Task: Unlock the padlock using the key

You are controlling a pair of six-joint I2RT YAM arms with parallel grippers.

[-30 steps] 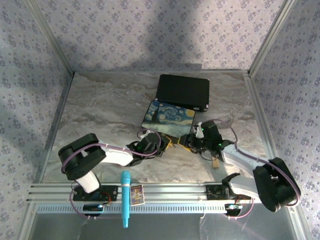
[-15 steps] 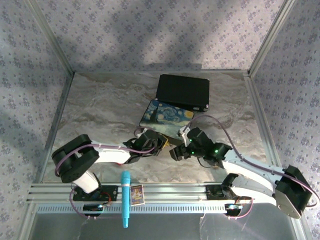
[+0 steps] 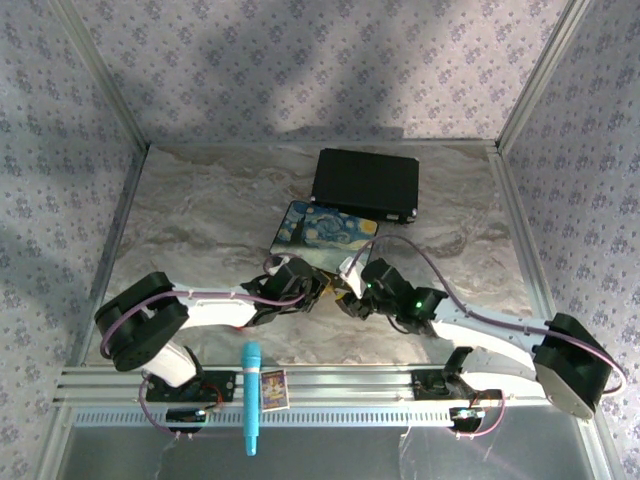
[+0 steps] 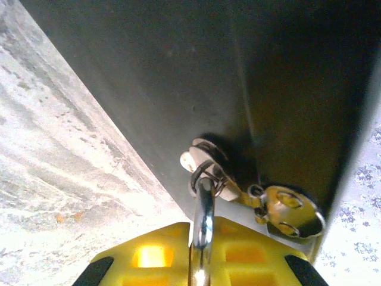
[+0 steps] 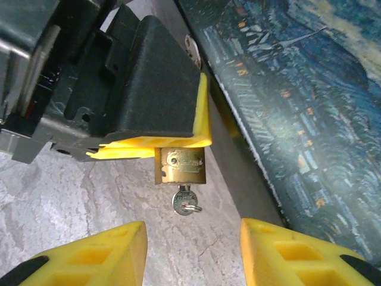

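- Left gripper [image 4: 201, 262]: yellow-padded fingers closed tight on the small brass-gold padlock [image 5: 180, 167]. The brass body hangs just below the pads.
- The padlock's silver U-shaped shackle [image 4: 203, 217] runs up between the pads and passes through the metal hasp loop [image 4: 204, 162] on the dark side wall of the starry-night painted box [image 5: 297, 101].
- A small silver key [image 5: 186, 201] sits in the keyway at the bottom of the padlock, with its head pointing toward the right gripper.
- Right gripper [image 5: 190, 235]: its 2 yellow fingers are spread apart with nothing between them. The key is just ahead of the fingertips and not touched.
- Padlock position: about midway between the left and right edges of the marble-patterned table [image 3: 200, 220], nearer its near edge, at the box's near side.
- A flat black rectangular case [image 3: 365, 185] lies by the far edge and touches the box.
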